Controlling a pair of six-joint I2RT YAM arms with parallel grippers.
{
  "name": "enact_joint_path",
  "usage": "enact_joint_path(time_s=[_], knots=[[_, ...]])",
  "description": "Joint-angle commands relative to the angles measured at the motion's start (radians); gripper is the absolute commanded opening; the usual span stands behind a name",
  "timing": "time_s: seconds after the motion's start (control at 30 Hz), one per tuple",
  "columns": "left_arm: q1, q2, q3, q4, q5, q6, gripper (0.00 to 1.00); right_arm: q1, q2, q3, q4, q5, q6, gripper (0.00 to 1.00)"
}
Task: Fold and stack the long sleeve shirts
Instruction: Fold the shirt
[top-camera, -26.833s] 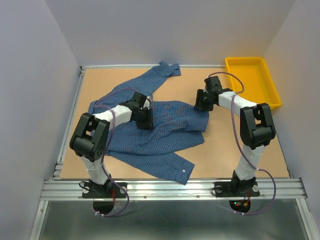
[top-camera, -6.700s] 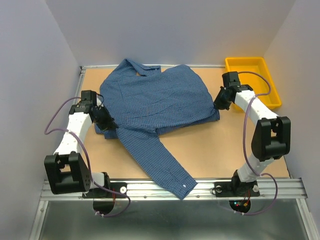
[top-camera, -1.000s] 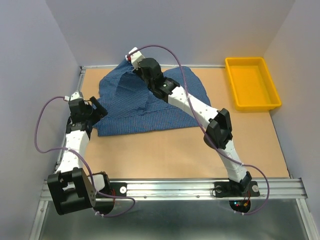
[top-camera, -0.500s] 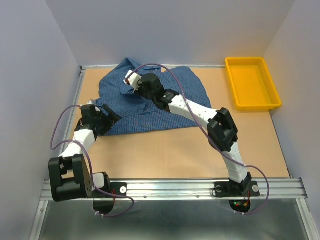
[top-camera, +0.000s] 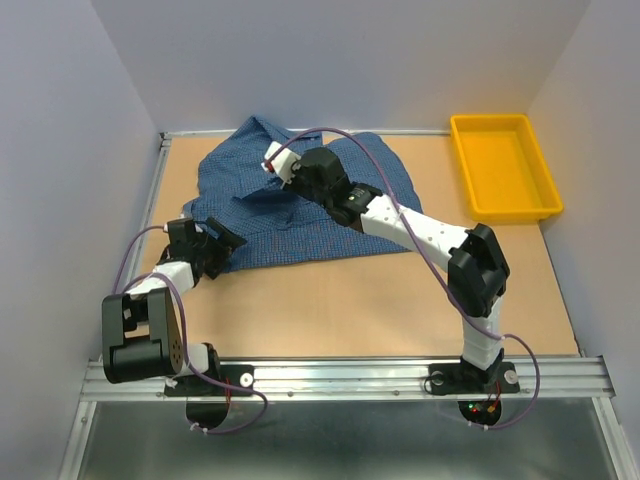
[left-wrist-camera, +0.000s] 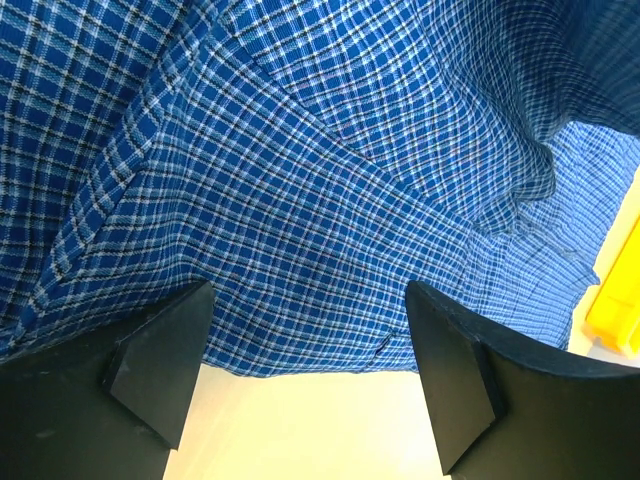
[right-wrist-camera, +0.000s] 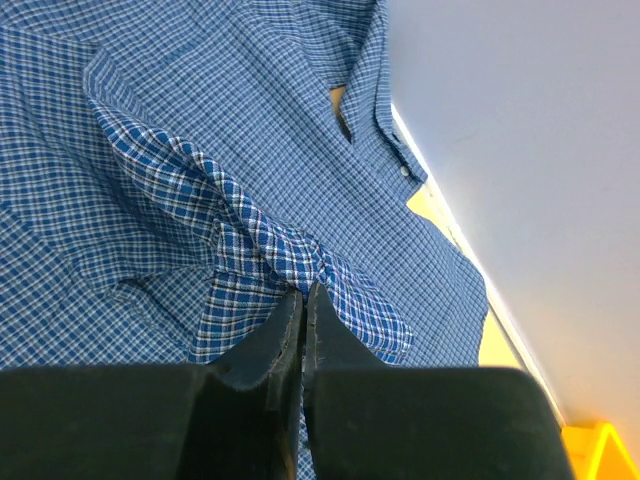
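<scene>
On tabletop (top-camera: 400, 310), blue check button-up shirt (top-camera: 265, 225) lies bunched toward 11 o'clock in top view, sleeve cuff at the far edge. R gripper (right-wrist-camera: 303, 300) reaches across from approx 5 o'clock. Its fingers are clenched on a raised fold of shirt cloth near mid-shirt, w/ fabric tenting up to the tips. L gripper (left-wrist-camera: 305, 320) is spread wide, grasping nothing, low at shirt's 8 o'clock corner. Hem edge shows btwn its fingers w/ bare table just below; can't tell if it touches cloth. At 2 o'clock corner sits yellow bin (top-camera: 505, 213), well apart from shirt.
</scene>
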Motion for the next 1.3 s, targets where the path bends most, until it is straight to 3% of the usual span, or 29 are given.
enact_joint_path(time_s=[0.0,0.6,1.0,1.07,1.1,1.13,1.23,1.27], knots=[[0.018,-0.021,-0.051,-0.070,-0.039,0.005,0.90,0.000,-0.039,-0.035,0.044,0.027,-0.004,0.00],[0.073,-0.078,-0.050,-0.133,-0.054,0.054,0.90,-0.033,-0.168,-0.356,0.045,0.261,-0.073,0.01],[0.082,-0.084,-0.047,-0.133,-0.052,0.055,0.91,-0.033,-0.269,-0.529,0.038,0.306,-0.024,0.05],[0.082,-0.089,-0.047,-0.135,-0.051,0.057,0.91,-0.022,-0.288,-0.523,-0.017,0.263,0.022,0.13],[0.085,-0.089,-0.047,-0.135,-0.049,0.057,0.91,-0.016,-0.298,-0.519,-0.040,0.240,0.040,0.21],[0.084,-0.092,-0.047,-0.136,-0.046,0.058,0.91,-0.010,-0.318,-0.515,-0.080,0.204,0.091,0.40],[0.084,-0.094,-0.039,-0.144,-0.030,0.061,0.91,-0.010,-0.383,-0.534,-0.103,0.122,0.195,0.64],[0.085,-0.097,-0.034,-0.149,-0.026,0.065,0.90,-0.011,-0.395,-0.538,-0.108,0.102,0.223,0.67]])
